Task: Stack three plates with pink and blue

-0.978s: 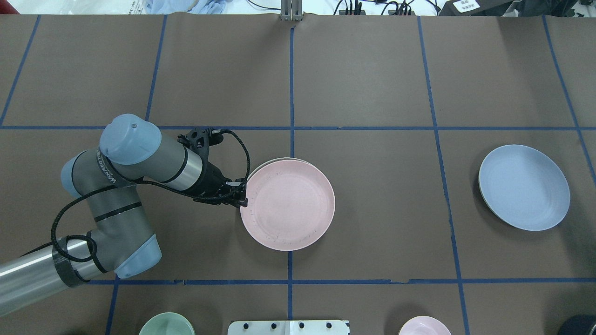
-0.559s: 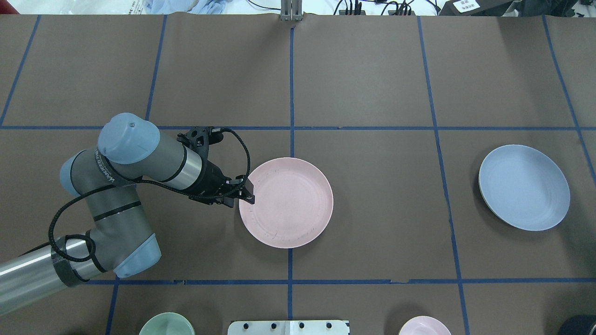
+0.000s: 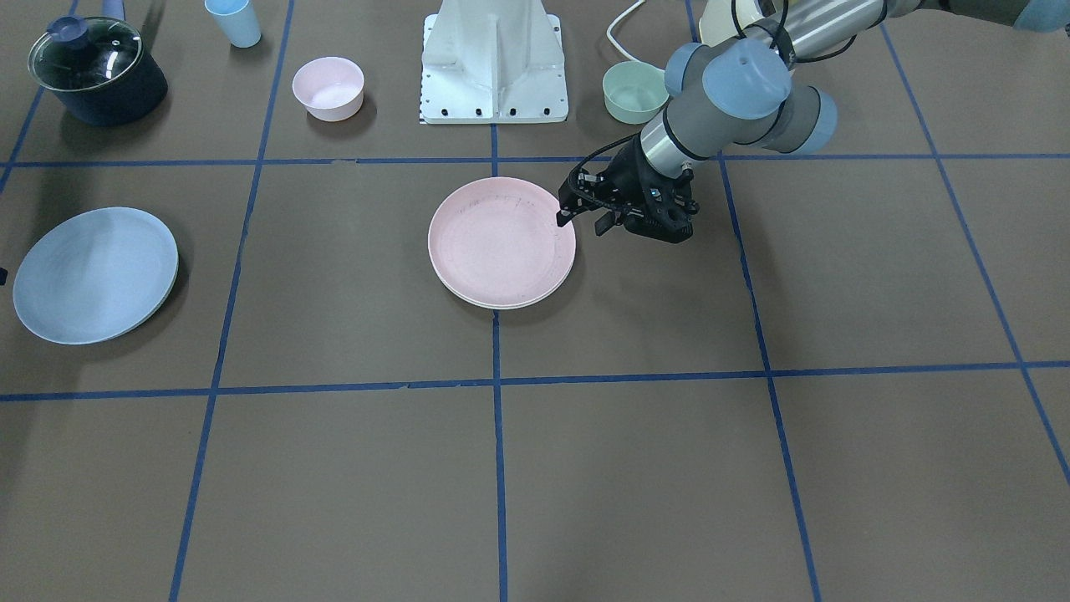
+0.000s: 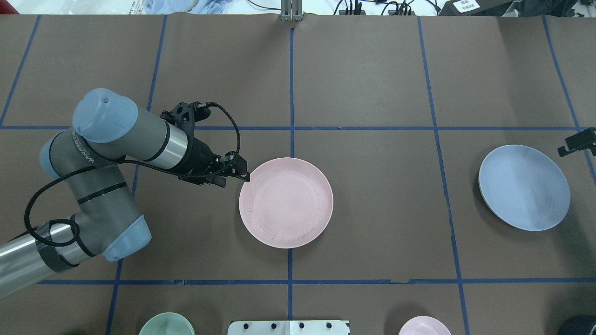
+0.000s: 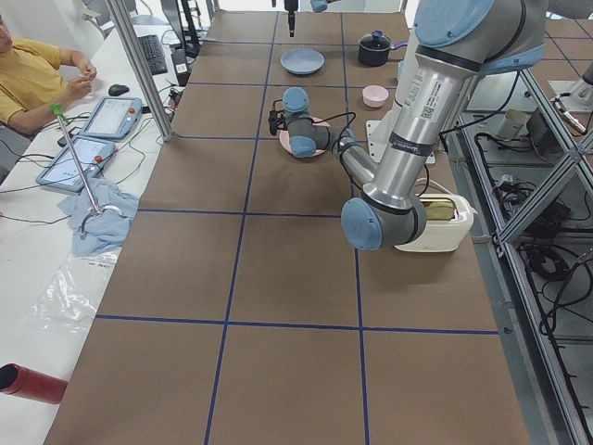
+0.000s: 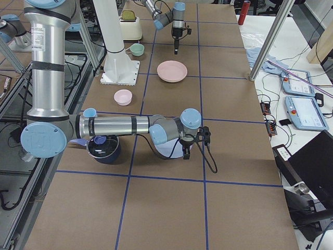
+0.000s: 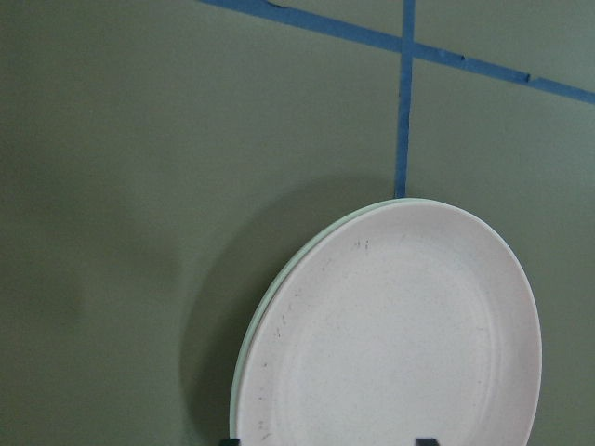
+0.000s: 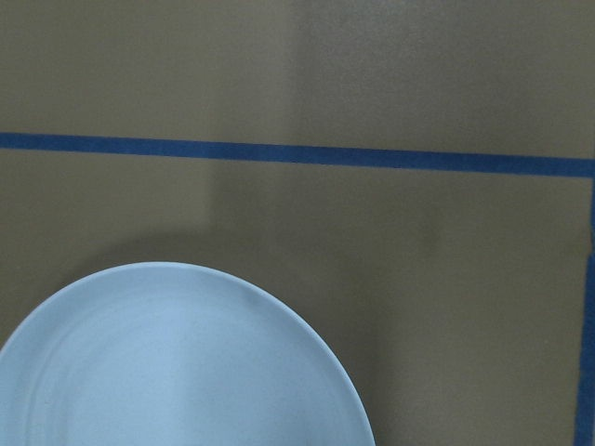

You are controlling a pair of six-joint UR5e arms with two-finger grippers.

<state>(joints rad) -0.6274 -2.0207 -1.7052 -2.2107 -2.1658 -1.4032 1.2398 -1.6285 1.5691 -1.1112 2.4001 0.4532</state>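
The pink plate (image 4: pixel 286 202) is being supported on the cream plate (image 3: pixel 501 305), the blue plate (image 4: pixel 524 187) well apart. The left pincer (image 3: pixel 580 223) is being held open alongside; the right pincer (image 4: pixel 577 142) is open too.

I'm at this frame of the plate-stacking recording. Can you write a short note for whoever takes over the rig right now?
Left gripper: open, holding nothing, at the pink plate's rim.
Right gripper: above the blue plate's edge; open.
Done: the pink plate lies on the cream-white plate at mid-table.
Left: the blue plate sits alone on the robot's right side and has yet to go on top of the pink.
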